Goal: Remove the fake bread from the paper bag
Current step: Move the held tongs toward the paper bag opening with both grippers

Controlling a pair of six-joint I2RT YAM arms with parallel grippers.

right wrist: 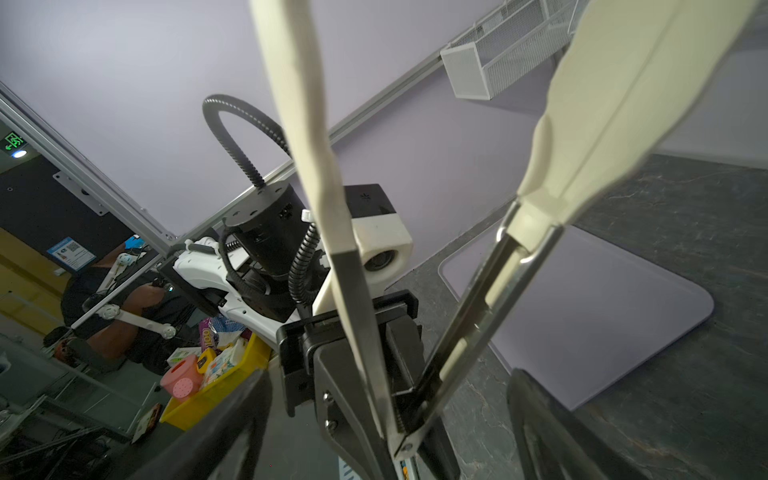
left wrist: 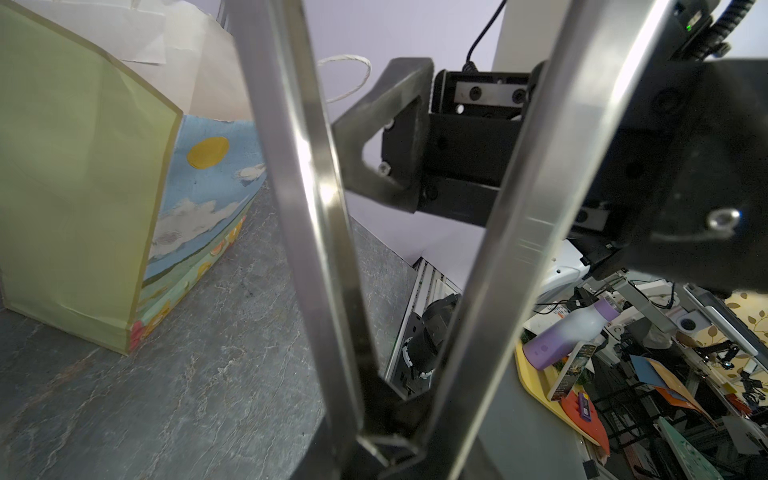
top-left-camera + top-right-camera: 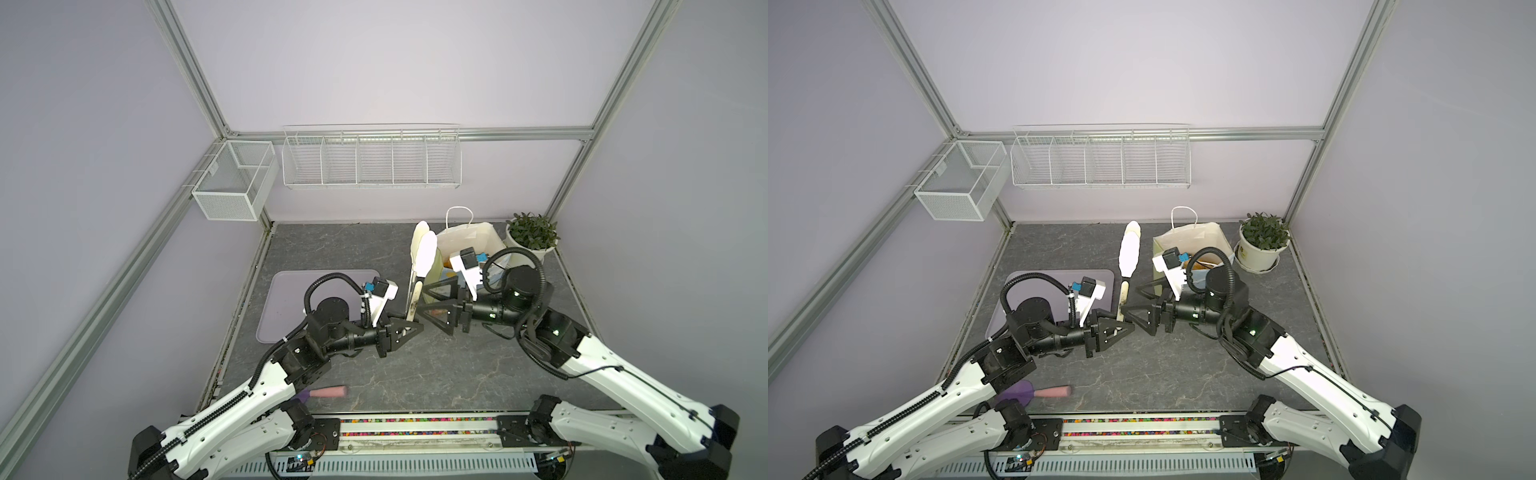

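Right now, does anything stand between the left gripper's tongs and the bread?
Yes. The bread lies inside the bag, behind its paper wall, and the open right gripper sits beside the tongs, just in front of the bag.

paper bag (image 2: 83, 187): pale green side panel, olive edges. Front print is blue sky, yellow sun, white clouds, green meadow band, orange-red blobs along the base. Inside white, cord handle (image 3: 459, 214) white.
fake bread (image 3: 1207, 262): only an orange-brown sliver shows inside the bag.
tongs (image 3: 424, 253): cream tips, bare steel arms.
tabletop (image 3: 332, 249): dark grey, pale marble veining.
mat (image 3: 286, 299), left: flat pale lilac.
plant (image 3: 532, 230), far right: dark green leaves, white pot (image 3: 532, 254).
mesh basket (image 3: 232, 183) and wire rack (image 3: 370, 160): white.
stick (image 3: 328, 392), near left: pink, purple end.
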